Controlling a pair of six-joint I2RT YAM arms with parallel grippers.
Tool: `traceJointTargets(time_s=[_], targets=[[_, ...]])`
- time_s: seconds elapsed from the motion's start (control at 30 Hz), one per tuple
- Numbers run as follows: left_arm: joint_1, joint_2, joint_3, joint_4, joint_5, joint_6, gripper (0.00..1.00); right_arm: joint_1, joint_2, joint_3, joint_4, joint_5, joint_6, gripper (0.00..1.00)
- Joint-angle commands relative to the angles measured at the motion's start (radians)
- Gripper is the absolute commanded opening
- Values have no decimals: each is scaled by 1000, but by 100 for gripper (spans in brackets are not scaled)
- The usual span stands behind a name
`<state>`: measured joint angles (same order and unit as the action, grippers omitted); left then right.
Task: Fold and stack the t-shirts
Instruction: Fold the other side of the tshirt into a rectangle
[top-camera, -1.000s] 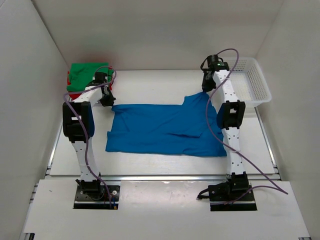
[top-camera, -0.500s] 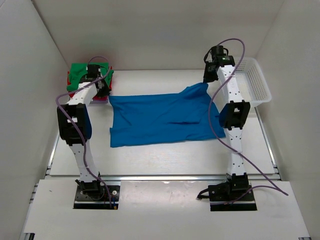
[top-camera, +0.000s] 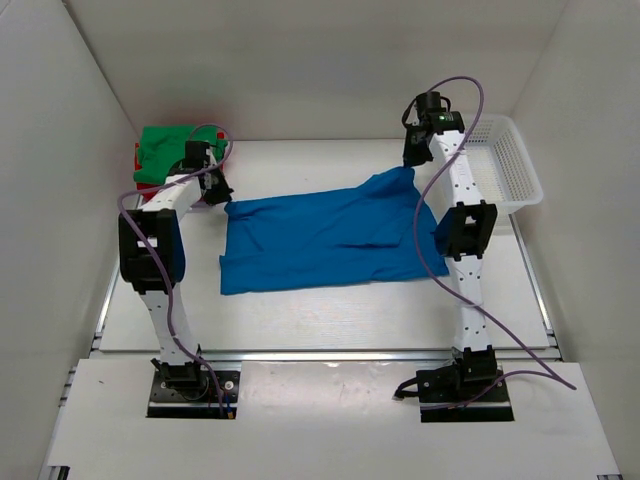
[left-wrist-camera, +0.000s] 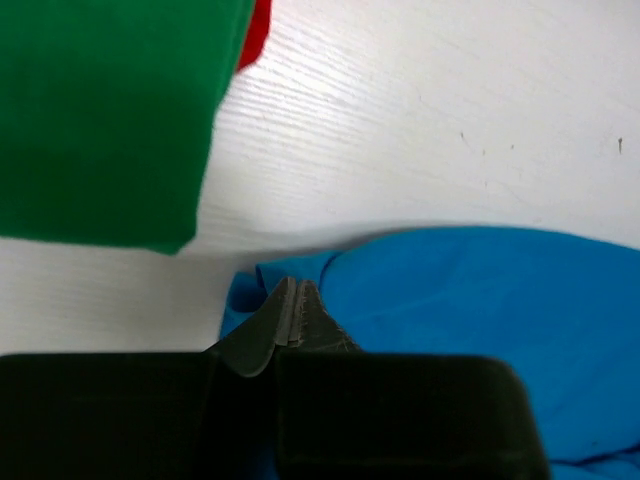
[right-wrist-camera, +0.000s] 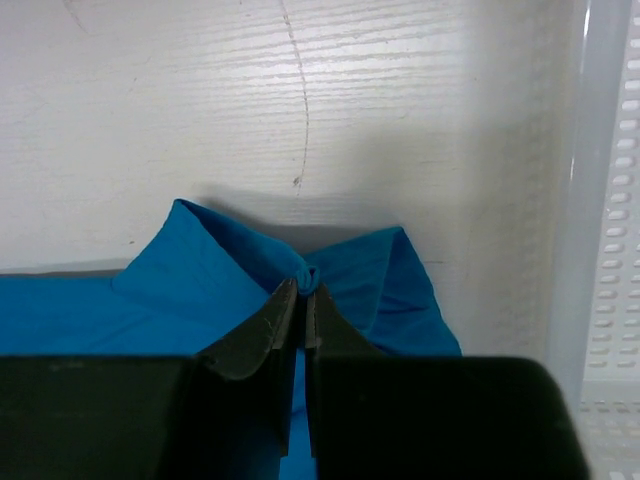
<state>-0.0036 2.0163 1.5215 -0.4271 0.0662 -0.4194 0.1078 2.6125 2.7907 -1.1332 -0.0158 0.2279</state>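
White tabletop (top-camera: 330, 310) below me carries the blue t-shirt (top-camera: 320, 235), spread wide; my left claw (left-wrist-camera: 296, 300) and right claw (right-wrist-camera: 303, 295) each pinch a far corner (green folded t-shirt (top-camera: 165, 148) sits near the left one).

We see the blue t-shirt (top-camera: 325, 235) in one plain bright blue, without any print. The green t-shirt (left-wrist-camera: 100, 110) is plain too, and so is the red t-shirt (left-wrist-camera: 258, 30) (only a corner shows). The table (left-wrist-camera: 450, 100) is white with fine grain lines, the mesh basket (top-camera: 522, 172) is white, and the cables (top-camera: 416, 245) are purple.
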Motion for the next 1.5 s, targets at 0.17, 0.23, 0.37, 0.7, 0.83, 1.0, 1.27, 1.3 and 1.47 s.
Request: traceJointTargets(time_s=[0.17,0.23,0.37,0.7,0.83,1.0,1.27,1.3,1.47], targets=[[-10,-116,-30,11,34,24,0,3,-164,-65,-20,42,-12,0],[-16,-123,-38,24,30,22,0,3,-186,-98,-26,56,-10,0],[-10,-148,-60,25,38,33,0,6,-239,-172,-10,74,-24,0],[1,-238,-205,51,49,38,0,29,-368,-376,61,109,-65,0],[36,-290,-296,86,66,31,0,53,-475,-537,160,168,-90,0],[31,-329,-342,83,78,41,0,29,-710,-1015,451,80,-93,1],[37,-386,-417,91,66,36,0,10,-786,-1186,533,66,-113,0],[39,-386,-425,94,72,36,0,4,-795,-1198,539,65,-116,0],[47,-407,-481,99,78,42,0,-42,-844,-1307,590,25,-125,0]])
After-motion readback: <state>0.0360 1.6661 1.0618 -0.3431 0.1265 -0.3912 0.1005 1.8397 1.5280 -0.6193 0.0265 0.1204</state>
